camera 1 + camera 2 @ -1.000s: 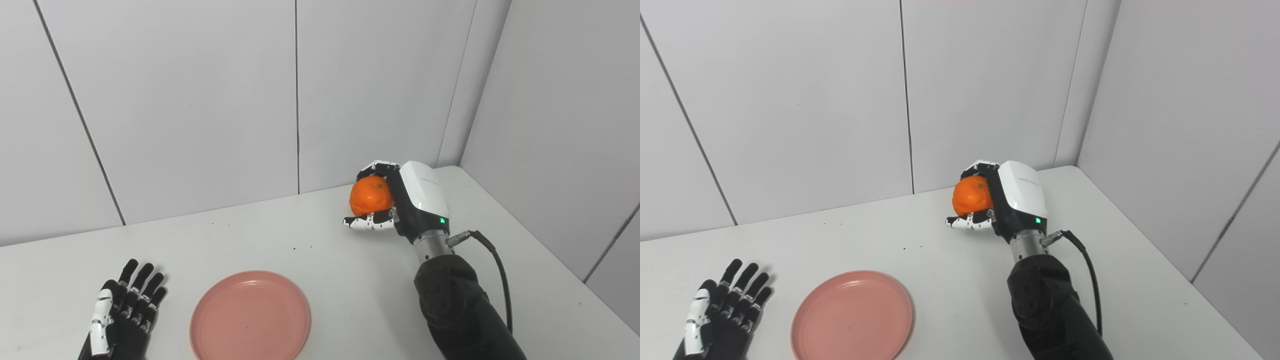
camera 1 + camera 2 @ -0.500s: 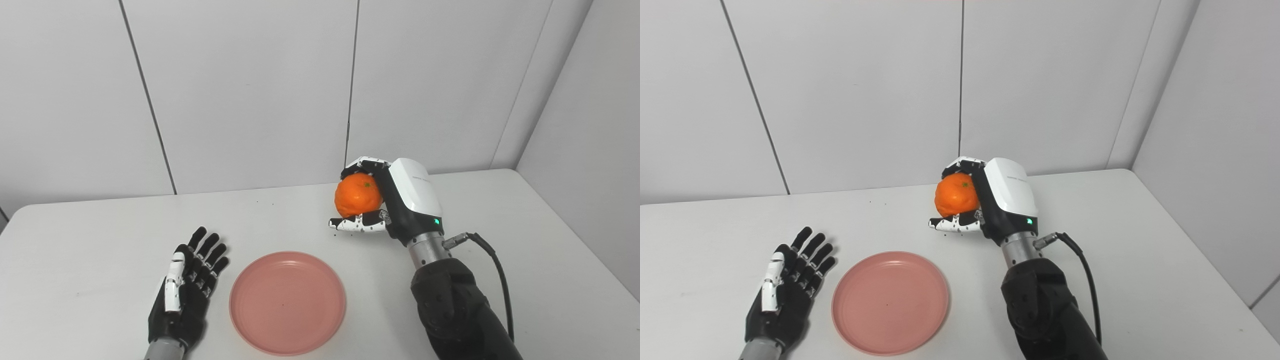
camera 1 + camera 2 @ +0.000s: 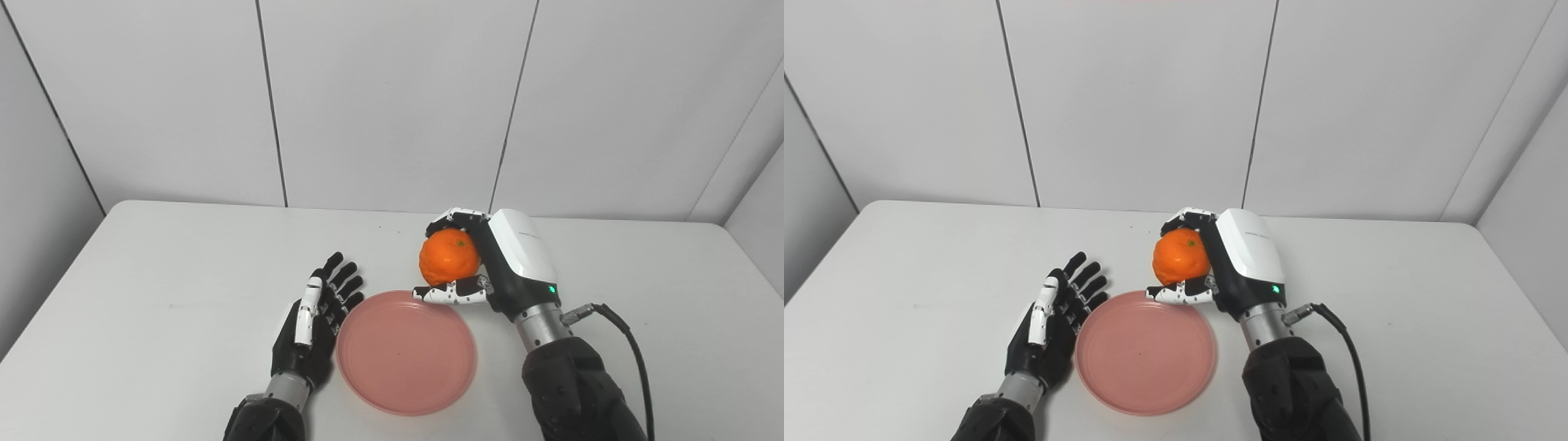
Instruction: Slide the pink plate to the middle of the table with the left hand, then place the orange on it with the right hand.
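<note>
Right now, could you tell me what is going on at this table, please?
The robot's right hand is holding an orange just above the far rim of a pink plate, which lies bare near the middle of the white table. The left hand rests open beside the plate's left edge, fingers spread and holding nothing. The orange is not yet on the plate.

One pink plate (image 3: 406,355), one orange (image 3: 448,256) — two hands, left hand (image 3: 315,324), right hand (image 3: 490,263).
</note>
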### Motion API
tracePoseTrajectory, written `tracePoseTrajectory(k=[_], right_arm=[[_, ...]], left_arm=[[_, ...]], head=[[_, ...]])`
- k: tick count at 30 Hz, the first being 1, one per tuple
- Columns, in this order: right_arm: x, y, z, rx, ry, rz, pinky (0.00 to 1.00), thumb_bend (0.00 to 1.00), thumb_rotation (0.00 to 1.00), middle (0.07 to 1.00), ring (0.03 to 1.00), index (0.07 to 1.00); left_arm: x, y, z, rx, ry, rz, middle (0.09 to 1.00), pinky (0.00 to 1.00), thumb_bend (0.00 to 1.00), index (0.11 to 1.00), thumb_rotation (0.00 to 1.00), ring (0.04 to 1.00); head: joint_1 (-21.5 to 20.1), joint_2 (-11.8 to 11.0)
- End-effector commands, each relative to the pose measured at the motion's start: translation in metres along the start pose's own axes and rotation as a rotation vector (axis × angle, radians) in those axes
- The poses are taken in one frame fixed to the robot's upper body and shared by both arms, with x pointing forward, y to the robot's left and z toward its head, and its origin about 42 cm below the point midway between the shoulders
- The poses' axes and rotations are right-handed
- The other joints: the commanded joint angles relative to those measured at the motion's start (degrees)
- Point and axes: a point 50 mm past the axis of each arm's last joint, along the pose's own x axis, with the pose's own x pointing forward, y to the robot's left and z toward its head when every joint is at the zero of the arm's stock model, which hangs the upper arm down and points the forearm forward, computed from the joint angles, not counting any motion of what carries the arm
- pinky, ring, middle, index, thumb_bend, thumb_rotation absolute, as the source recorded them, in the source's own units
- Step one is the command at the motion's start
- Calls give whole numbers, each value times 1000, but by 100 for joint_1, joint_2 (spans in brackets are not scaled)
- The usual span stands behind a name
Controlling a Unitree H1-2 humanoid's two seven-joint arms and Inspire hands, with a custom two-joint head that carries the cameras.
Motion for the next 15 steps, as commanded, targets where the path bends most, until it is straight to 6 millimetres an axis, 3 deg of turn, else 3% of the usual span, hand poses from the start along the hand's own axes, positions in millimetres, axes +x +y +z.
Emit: tracePoseTrajectory(k=[1, 15], right_arm=[[6, -10, 11, 6, -81, -42, 302, 526, 0, 443, 377, 520], [9, 13, 9, 22, -100, 43, 290, 524, 0, 436, 375, 529]], left_arm=[[-6, 0, -19, 0, 89, 43, 907, 891, 374, 913, 1000, 899], [-3, -12, -20, 23, 65, 93, 889, 870, 379, 887, 1000, 883]], head=[[22, -2], [351, 127]])
